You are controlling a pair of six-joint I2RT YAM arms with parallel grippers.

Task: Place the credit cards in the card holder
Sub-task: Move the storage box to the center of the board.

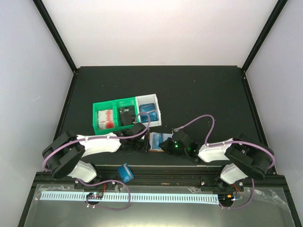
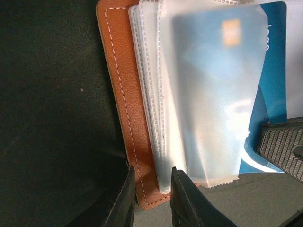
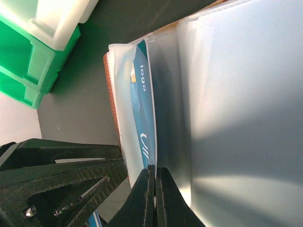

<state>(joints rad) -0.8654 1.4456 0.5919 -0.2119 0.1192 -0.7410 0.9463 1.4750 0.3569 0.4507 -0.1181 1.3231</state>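
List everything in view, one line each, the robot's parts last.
card holder: one, reddish-brown leather with clear pockets, open on the table between the grippers
blue card: one, blue, partly inside a clear pocket
green bins: two, green, behind the holder
red-and-white card: one, in the left green bin
black card: one, in the other green bin
white bin: one, white, right of the green ones
second blue card: one, in the white bin
blue item: one, near edge; unidentifiable
table: one, black
left gripper: open over the holder's corner
right gripper: shut on the blue card's edge
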